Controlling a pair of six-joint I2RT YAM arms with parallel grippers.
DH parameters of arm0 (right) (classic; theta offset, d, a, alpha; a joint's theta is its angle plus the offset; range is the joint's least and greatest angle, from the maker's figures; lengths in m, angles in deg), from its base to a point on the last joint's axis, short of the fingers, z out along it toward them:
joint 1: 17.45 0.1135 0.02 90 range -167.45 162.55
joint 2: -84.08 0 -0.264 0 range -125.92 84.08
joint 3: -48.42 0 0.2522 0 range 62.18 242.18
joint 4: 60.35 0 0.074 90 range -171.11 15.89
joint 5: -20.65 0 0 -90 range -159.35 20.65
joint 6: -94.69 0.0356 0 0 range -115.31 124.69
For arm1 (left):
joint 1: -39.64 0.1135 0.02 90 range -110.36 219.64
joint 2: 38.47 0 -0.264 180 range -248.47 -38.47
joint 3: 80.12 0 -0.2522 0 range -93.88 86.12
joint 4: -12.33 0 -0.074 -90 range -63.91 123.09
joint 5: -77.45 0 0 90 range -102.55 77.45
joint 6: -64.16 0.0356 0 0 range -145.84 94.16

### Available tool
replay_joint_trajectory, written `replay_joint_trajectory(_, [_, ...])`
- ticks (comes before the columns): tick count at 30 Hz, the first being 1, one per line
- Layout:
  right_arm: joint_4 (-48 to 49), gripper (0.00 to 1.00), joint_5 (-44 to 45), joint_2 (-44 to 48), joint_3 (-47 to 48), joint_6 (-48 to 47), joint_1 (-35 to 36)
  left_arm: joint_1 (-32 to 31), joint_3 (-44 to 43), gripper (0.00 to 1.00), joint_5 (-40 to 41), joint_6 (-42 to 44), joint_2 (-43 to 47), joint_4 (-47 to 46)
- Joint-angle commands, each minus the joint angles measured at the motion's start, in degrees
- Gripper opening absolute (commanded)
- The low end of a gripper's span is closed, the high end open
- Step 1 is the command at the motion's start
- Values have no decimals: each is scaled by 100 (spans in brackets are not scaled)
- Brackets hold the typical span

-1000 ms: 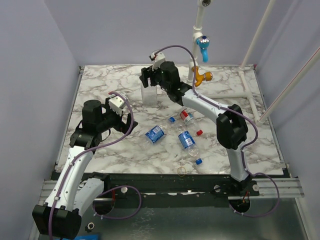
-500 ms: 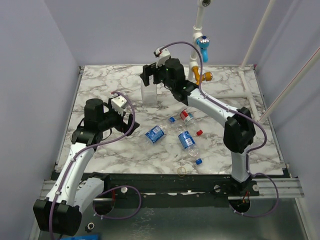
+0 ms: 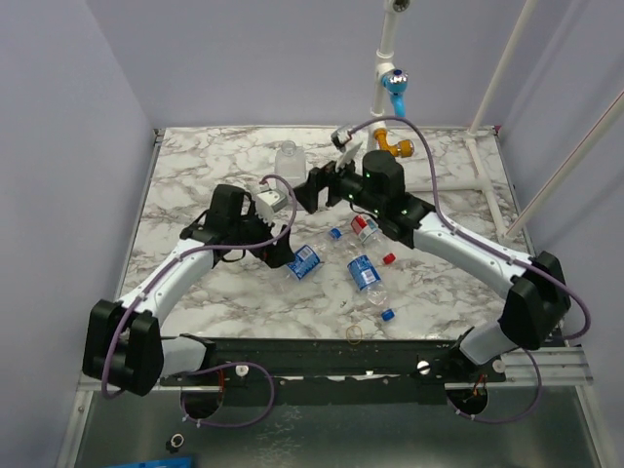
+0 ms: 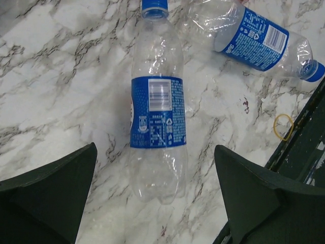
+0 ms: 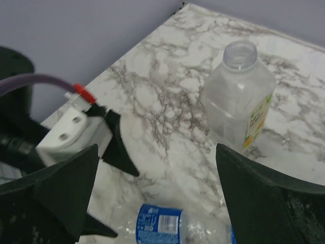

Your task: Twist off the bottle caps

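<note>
My left gripper hangs wide open over a blue-label bottle lying near the middle of the table. Its blue cap is on, at twelve o'clock in my wrist view. My right gripper, equally open and empty, sits at one o'clock from it. I judge this the reach: left must clamp the body, right take the cap. A second ago my right was at twelve by the clear upright bottle, my left at nine.
</note>
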Motion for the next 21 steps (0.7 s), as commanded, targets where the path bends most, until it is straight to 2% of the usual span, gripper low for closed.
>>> replay_joint_trajectory(1, [421, 100, -485, 884, -1052, 368, 34, -535, -348, 99, 452, -361, -704, -660])
replay_joint_trajectory(6, [325, 100, -448, 1665, -1737, 465, 122, -973, -500, 99, 1098, -180, -1318, -1024])
replay_joint_trajectory(12, [-77, 100, -818, 1991, -1885, 313, 214, -1130, -565, 99, 1474, 3, -1803, -1240])
replay_joint_trajectory(21, [-592, 100, -611, 2433, -2140, 136, 232, -1292, -369, 99, 1145, 347, -2192, -1284])
